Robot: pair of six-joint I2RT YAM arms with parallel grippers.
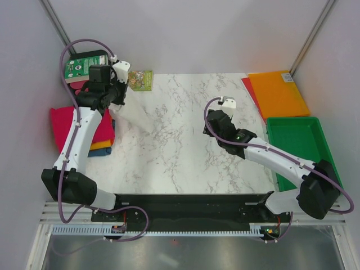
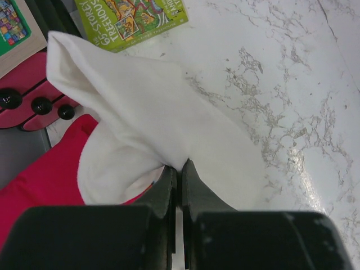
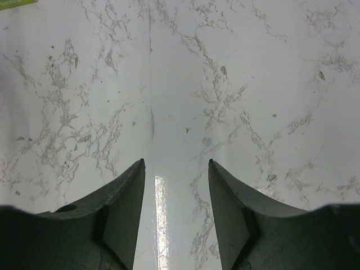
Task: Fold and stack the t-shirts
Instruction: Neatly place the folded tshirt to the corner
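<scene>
Marble table (image 1: 185,146): shirt pile (image 1: 59,122), book (image 1: 140,80), tray (image 1: 295,143)

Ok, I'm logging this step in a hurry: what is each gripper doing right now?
Left gripper: closed, pinching the thin white cloth t-shirt.
Right gripper: open, holding nothing, over the white marble tabletop.

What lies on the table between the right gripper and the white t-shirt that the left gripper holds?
Nothing: the top view shows only bare marble table between the right gripper and the white t-shirt, pinched in the left gripper.
</scene>
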